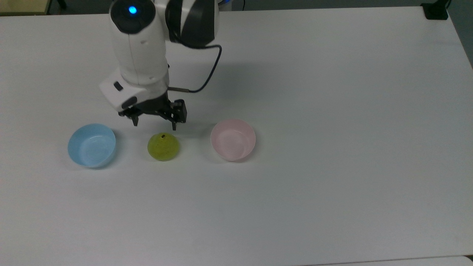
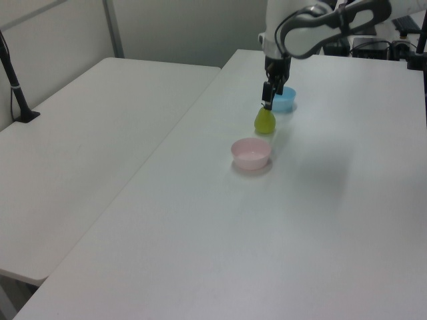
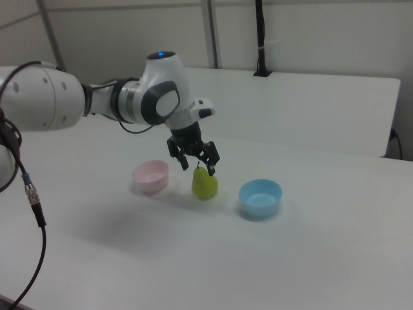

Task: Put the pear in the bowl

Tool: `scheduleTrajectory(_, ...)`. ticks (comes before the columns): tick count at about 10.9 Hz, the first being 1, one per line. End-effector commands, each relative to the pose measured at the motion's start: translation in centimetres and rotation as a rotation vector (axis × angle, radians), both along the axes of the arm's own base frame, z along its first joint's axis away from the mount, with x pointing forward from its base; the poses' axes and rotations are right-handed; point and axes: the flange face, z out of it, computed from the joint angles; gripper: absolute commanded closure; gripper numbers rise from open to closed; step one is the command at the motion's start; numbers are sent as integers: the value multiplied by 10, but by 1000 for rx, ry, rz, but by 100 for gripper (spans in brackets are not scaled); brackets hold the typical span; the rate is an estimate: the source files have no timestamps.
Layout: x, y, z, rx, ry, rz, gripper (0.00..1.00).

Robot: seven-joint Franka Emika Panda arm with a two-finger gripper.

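Top view had the tool (image 1: 155, 125) hanging with its two fingers spread wide and nothing between them, and the pear (image 1: 163, 146) sat on the white desk (image 1: 332, 147) right below the fingertips in the top view, not yet touched. Right view caught the tool (image 3: 196, 166) poised just above the pear's (image 3: 205, 184) stem end, the pink bowl (image 3: 151, 177) to the tool's left in the right view and the blue bowl (image 3: 261, 197) off to its right. Left view lined them up: pink bowl (image 2: 251, 153) nearest, pear (image 2: 265, 122) under the tool (image 2: 267, 102), blue bowl (image 2: 285, 99) just behind.
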Motion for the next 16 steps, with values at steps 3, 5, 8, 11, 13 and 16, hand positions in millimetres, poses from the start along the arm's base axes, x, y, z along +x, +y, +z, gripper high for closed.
scheduleTrajectory(3,14,15,-49,-32,-2,55,0)
scheduleTrajectory(5,20,14,-55,-35,-49,60,5)
scheduleTrajectory(8,20,14,-58,-36,-53,63,17)
scheduleTrajectory(11,15,13,-44,-36,-35,63,53)
scheduleTrajectory(13,2,13,-3,-26,8,52,58)
scheduleTrajectory(16,-2,53,34,-4,-32,48,58)
